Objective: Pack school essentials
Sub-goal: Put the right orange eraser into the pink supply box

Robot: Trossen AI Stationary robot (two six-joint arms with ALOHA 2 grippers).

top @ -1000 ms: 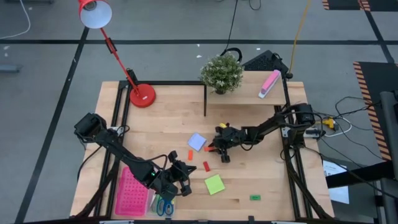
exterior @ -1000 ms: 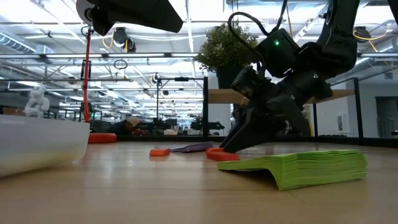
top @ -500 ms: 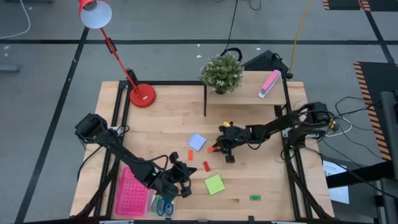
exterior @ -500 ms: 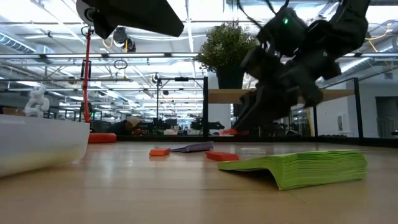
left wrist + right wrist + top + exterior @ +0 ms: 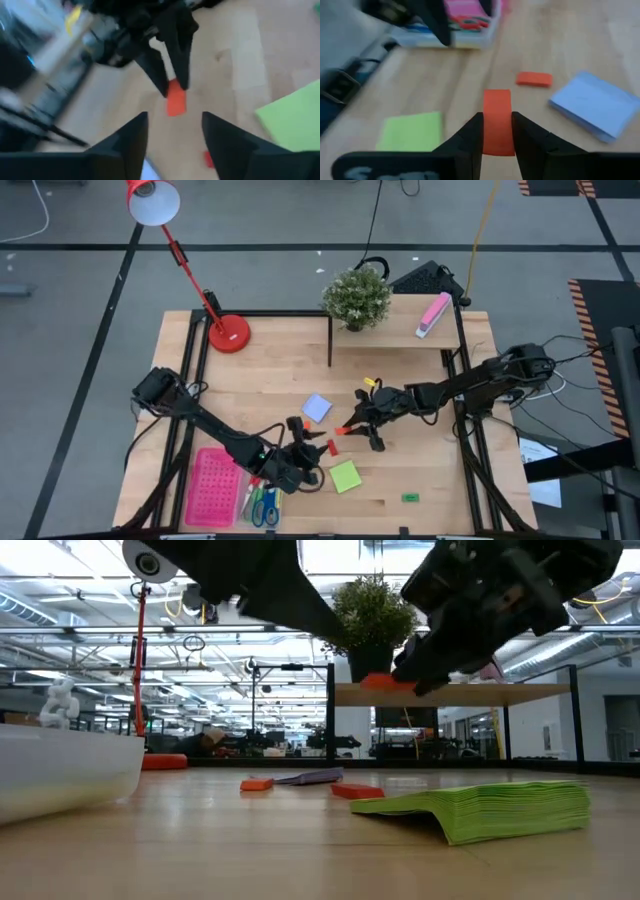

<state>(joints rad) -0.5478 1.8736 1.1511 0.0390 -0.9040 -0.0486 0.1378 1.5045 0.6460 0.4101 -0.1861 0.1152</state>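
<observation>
My right gripper [image 5: 346, 427] is shut on a small orange block [image 5: 497, 120] and holds it above the table's middle. On the table lie a pale-blue note pad [image 5: 317, 408], a green note pad [image 5: 345, 476], an orange block [image 5: 534, 78], a red block [image 5: 331, 447] and a tiny green block [image 5: 410, 498]. Scissors [image 5: 262, 503] lie beside the pink tray [image 5: 210, 488] at the near left. My left gripper [image 5: 308, 452] stands open just left of the red block, its fingers [image 5: 125, 147] pointing toward the held block [image 5: 175, 97]. My right gripper pinches the orange block by its two long sides [image 5: 496, 140] between its two fingers [image 5: 525, 135]. The fingers come from the table's right, slanting down. The block sticks out past the fingertips and hangs clear of the table [image 5: 378, 681].
A red desk lamp [image 5: 229, 332] stands at the far left and a potted plant [image 5: 356, 298] at the far middle. A pink-and-white oblong block [image 5: 433, 315] lies on the raised shelf at the far right. Bare wood shows at the near right.
My right gripper has risen from the table with the orange block, which is now lifted clear, and has drawn a little toward the near edge. My left gripper has moved toward the right, closer to the right gripper.
</observation>
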